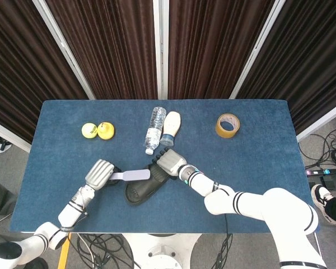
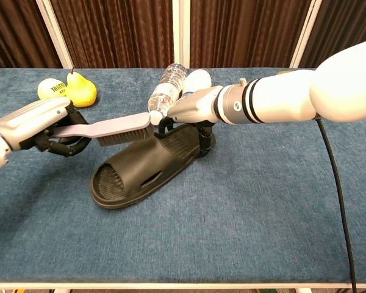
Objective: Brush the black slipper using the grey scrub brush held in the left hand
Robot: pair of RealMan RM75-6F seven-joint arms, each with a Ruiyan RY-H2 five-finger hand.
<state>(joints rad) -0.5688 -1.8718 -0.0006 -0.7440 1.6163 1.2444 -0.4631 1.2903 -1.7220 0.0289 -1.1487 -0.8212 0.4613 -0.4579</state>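
The black slipper (image 2: 140,165) (image 1: 143,188) lies at the table's front middle, toe toward the front left. My left hand (image 2: 39,125) (image 1: 99,174) grips the handle of the grey scrub brush (image 2: 119,129) (image 1: 135,176), whose bristles hang just over the slipper's strap. My right hand (image 2: 192,110) (image 1: 168,163) rests on the slipper's heel end, its thumb down against the outer rim and its other fingers over the heel; whether it clamps the slipper is unclear.
Behind the slipper lie a clear water bottle (image 2: 165,91) and a white bottle (image 2: 195,79). A tennis ball (image 2: 50,90) and a yellow pear (image 2: 80,90) sit at the back left. A roll of tape (image 1: 227,125) lies at the back right.
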